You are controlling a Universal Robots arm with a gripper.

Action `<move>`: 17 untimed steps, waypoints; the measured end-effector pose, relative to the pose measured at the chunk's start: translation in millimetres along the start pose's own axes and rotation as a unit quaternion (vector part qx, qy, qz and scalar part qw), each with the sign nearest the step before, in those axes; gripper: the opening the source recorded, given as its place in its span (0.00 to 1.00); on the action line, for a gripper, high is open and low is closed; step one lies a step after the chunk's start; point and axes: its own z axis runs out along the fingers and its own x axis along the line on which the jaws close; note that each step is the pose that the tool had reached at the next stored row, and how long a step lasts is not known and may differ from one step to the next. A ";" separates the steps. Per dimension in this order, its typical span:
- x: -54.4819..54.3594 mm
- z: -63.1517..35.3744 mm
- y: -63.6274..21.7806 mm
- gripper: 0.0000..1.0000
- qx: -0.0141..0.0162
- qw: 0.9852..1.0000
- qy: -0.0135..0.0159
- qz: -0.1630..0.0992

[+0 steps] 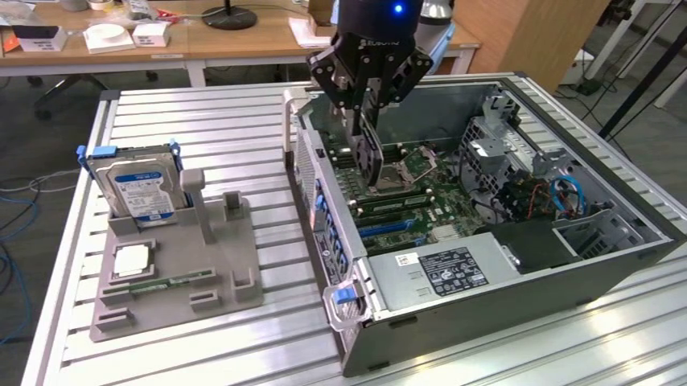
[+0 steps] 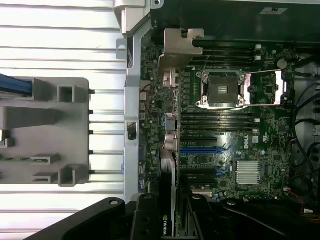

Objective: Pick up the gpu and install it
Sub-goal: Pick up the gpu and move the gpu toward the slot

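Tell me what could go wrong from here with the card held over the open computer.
1. The graphics card hangs upright from the gripper, held at its top; it may tilt and come down crooked.
2. It sits close to the case wall, so an edge may snag.
3. The open processor socket lies near it; a miss might damage it.

A black two-fingered metal gripper [image 1: 365, 96] is seen, built from flat angular link plates [image 1: 335, 76] that are pierced with small round holes. Faint pale lettering [image 1: 376, 40], too small to be read, is printed across its boxy upper body. Above it, a small blue indicator light [image 1: 400, 10] is lit on the dark round wrist [image 1: 365, 12]. In the wrist view the links are shown glossy black, fastened by round pivot screws [image 2: 114, 202].
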 end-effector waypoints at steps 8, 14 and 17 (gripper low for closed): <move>-6.3 0.1 0.0 0.26 0.000 1.000 0.000 0.000; -6.4 0.2 0.1 0.26 0.000 1.000 0.000 0.000; -6.4 0.2 0.1 0.26 0.000 1.000 0.000 0.000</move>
